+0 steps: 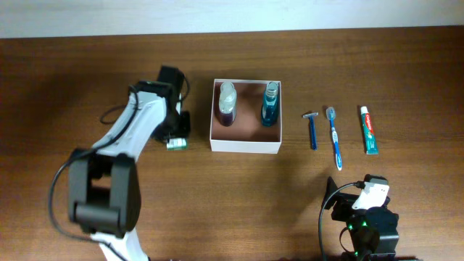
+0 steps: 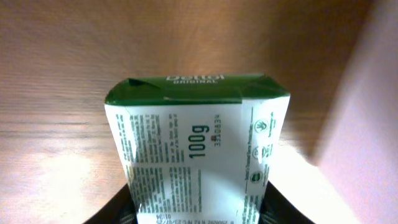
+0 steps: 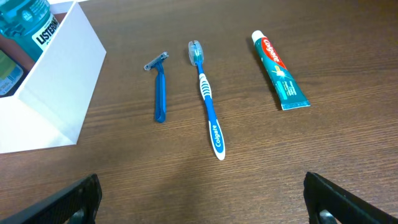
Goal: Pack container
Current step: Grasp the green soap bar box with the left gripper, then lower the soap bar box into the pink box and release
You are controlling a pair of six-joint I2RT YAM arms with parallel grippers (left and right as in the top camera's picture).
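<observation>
The container [image 1: 246, 146], a square white box with a pinkish-brown inside, stands mid-table and holds a purple bottle [image 1: 228, 104] and a blue mouthwash bottle [image 1: 270, 104]. Its white wall shows in the right wrist view [image 3: 56, 93] and at the right edge of the left wrist view [image 2: 373, 93]. My left gripper [image 1: 176, 134] is just left of the container, its fingers against both sides of a green-white soap packet [image 2: 199, 149] low over the table. My right gripper [image 3: 199, 199] is open and empty at the front right.
Right of the container, lying in a row, are a blue razor [image 1: 312, 129], a blue-white toothbrush [image 1: 334, 136] and a toothpaste tube [image 1: 369, 130]. They also show in the right wrist view: the razor [image 3: 160, 87], the toothbrush [image 3: 207, 99] and the toothpaste tube [image 3: 280, 71].
</observation>
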